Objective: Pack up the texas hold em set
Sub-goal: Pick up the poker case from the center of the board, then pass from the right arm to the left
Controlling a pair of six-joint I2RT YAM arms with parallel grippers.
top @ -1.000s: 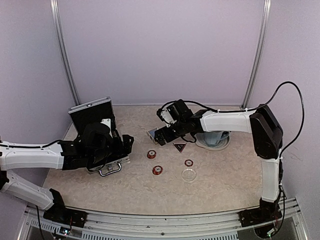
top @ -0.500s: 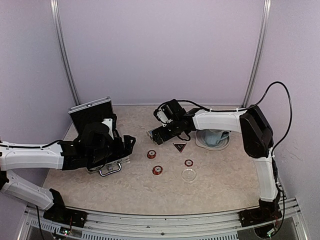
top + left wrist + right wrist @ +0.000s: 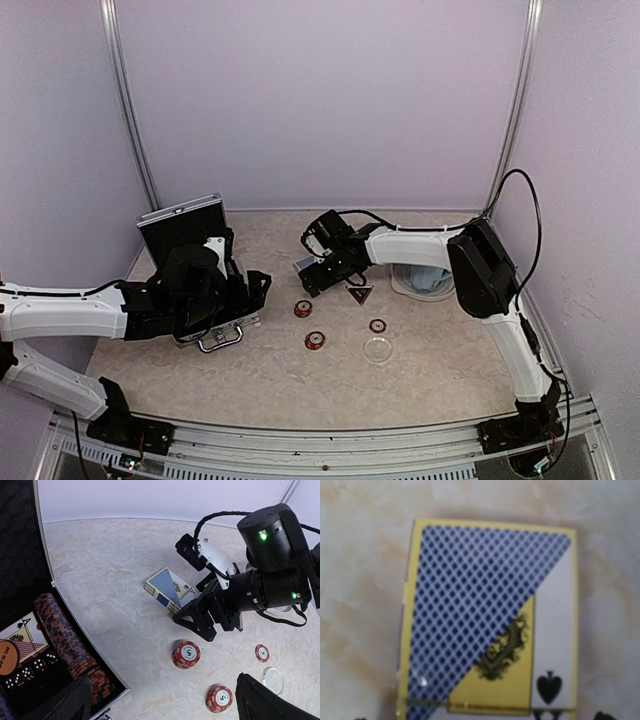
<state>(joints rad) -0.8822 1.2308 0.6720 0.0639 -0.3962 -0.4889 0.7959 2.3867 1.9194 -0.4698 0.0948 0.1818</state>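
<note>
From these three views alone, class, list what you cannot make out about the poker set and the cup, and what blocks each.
Case interior: top view, left arm covers it; left wrist view, left edge cuts it off.
Cup: top view, mostly under the right arm.
Card box: right wrist view, blurred, lower end cut by the bottom edge.
Triangular marker: left wrist view, right hand hides nearly all of it.

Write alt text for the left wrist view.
The right gripper, jaws open, hangs by a blue card box on the table. Two red chip stacks, one loose chip and a clear disc lie nearer; the open case sits left.
</note>
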